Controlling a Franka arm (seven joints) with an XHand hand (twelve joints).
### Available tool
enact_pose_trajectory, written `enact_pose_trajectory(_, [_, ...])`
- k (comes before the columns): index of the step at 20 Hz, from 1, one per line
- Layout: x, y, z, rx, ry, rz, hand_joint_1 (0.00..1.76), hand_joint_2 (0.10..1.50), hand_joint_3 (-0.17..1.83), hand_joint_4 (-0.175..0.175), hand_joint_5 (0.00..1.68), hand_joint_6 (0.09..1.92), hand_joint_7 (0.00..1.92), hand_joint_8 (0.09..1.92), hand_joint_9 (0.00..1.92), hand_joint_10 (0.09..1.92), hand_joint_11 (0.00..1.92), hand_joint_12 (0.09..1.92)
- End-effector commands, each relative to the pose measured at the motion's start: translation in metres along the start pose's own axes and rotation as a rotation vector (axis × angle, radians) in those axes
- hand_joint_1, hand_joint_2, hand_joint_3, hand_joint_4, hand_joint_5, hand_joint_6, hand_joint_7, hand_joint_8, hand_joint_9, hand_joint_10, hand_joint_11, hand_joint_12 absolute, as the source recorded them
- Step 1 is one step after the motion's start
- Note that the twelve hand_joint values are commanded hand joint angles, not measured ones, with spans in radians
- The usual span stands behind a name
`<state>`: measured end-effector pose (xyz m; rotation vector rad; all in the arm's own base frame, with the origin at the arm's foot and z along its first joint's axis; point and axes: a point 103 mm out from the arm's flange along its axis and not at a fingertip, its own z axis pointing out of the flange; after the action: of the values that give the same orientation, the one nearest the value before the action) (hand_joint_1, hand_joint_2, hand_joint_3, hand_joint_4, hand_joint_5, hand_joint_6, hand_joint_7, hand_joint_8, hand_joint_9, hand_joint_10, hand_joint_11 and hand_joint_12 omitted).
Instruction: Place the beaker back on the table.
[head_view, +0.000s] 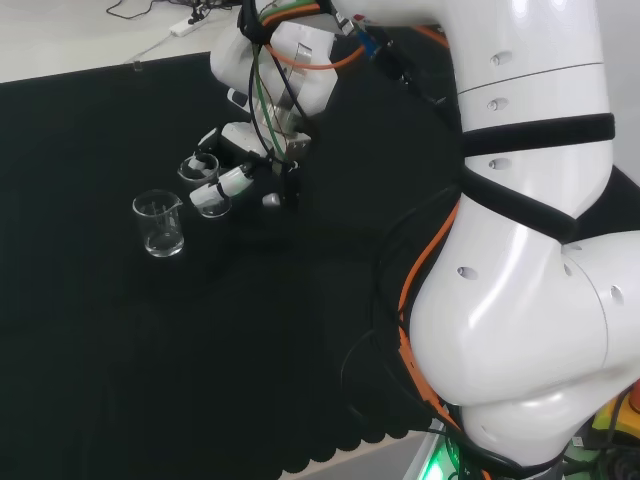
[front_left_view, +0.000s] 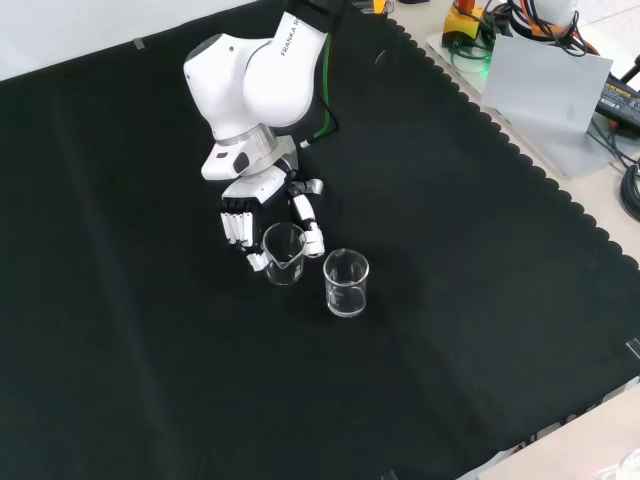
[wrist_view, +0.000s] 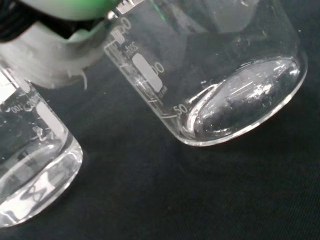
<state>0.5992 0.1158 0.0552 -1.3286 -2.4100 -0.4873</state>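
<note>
- My black and white hand (front_left_view: 268, 222) has its fingers and thumb curled around a clear glass beaker with a pouring lip (front_left_view: 284, 253); in the front view the fingers (front_left_view: 236, 226) lie along the beaker's left side and the thumb (front_left_view: 309, 224) along its right.
- The held beaker stands with its long axis about upright, mouth up. In the front view its pouring lip seems to point toward the lower left, though the clear rim makes that hard to read.
- In the wrist view this beaker (wrist_view: 210, 75) looks tilted across the picture, with printed white scale marks on its wall and its round base just above or on the black cloth (wrist_view: 165, 195); I cannot tell whether it touches.
- I cannot tell whether it holds any liquid.
- A second clear glass beaker (front_left_view: 346, 283) stands upright on the cloth just beside the held one, to its lower right in the front view, close but apart.
- In the head view that second beaker (head_view: 160, 223) stands to the left of my hand (head_view: 232, 180), mouth up, with its lip toward the right.
- The rest of the cloth (front_left_view: 150, 380) around both beakers is bare black fabric.
</note>
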Motion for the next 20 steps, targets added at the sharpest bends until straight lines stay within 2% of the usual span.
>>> enact_pose_trajectory(1, [-0.0006, -0.0020, 0.0041, 0.001, -0.008, 0.009, 1.16, 0.61, 0.80, -0.013, 1.21, 0.85, 1.49, 0.67, 1.34, 0.71, 1.25, 0.79])
enact_pose_trajectory(7, [-0.0002, -0.0029, 0.0075, 0.017, -0.003, 0.012, 1.16, 0.61, 0.80, -0.014, 1.21, 0.85, 1.48, 0.66, 1.33, 0.70, 1.25, 0.79])
enact_pose_trajectory(8, [-0.0003, -0.0033, 0.0084, 0.023, 0.004, 0.014, 1.21, 0.65, 0.72, -0.073, 1.19, 0.85, 1.38, 0.71, 1.30, 0.70, 1.21, 0.81])
enact_pose_trajectory(9, [-0.0005, -0.0039, 0.0090, 0.024, 0.007, 0.017, 1.19, 0.71, 0.65, -0.061, 1.16, 0.87, 1.32, 0.73, 1.25, 0.69, 1.13, 0.86])
enact_pose_trajectory(12, [-0.0010, -0.0042, 0.0083, 0.044, 0.012, 0.020, 1.10, 0.87, 0.42, 0.059, 1.05, 0.96, 1.16, 0.72, 1.12, 0.65, 0.79, 1.09])
enact_pose_trajectory(13, [-0.0013, -0.0044, 0.0074, 0.048, 0.013, 0.022, 1.09, 0.82, 0.46, 0.047, 0.94, 0.98, 1.10, 0.71, 1.07, 0.63, 0.68, 1.15])
enact_pose_trajectory(15, [-0.0013, -0.0047, 0.0059, 0.059, 0.013, 0.027, 1.07, 0.65, 0.66, -0.004, 0.67, 0.95, 0.89, 0.69, 0.90, 0.62, 0.42, 1.26])
enact_pose_trajectory(18, [-0.0010, -0.0050, 0.0043, 0.089, 0.011, 0.035, 1.04, 0.53, 0.79, -0.049, 0.42, 0.79, 0.63, 0.71, 0.67, 0.66, 0.18, 1.35])
enact_pose_trajectory(20, [-0.0005, -0.0048, 0.0037, 0.109, 0.012, 0.038, 1.02, 0.51, 0.79, -0.063, 0.35, 0.64, 0.52, 0.73, 0.56, 0.70, 0.08, 1.38])
